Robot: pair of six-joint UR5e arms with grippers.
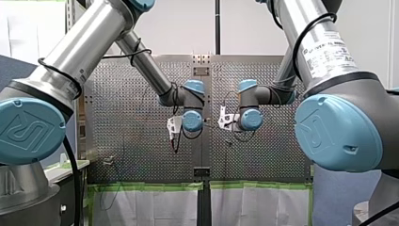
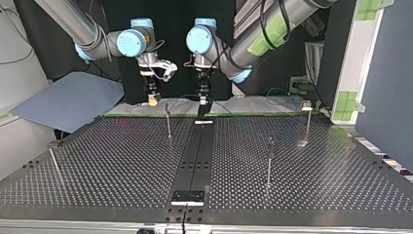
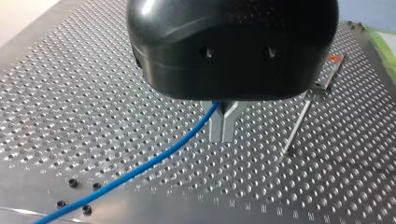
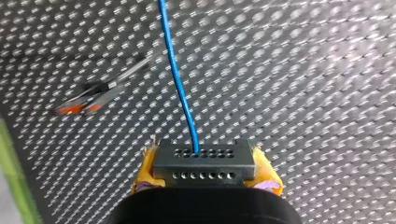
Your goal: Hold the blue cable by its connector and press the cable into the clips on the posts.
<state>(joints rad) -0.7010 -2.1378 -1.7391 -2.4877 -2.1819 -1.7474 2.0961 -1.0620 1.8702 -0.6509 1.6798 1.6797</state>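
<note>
My left end effector (image 3: 223,138) has its metal fingers (image 3: 217,128) pressed together on the blue cable (image 3: 154,161), which trails away to one side, low over the perforated tabletop (image 3: 70,93). My right end effector (image 4: 205,163) clamps its yellow pads (image 4: 145,165) on the dark connector (image 4: 204,170). The cable leaves the connector straight ahead of that end effector.

In the left wrist view, the black housing of my left end effector (image 3: 223,137) hides where the blue cable (image 3: 154,163) begins, and the cable's other end runs out of view. In the right wrist view, the post (image 4: 100,93) beside the cable is blurred. The body of my right end effector (image 4: 205,170) fills the foreground below the connector.
</note>
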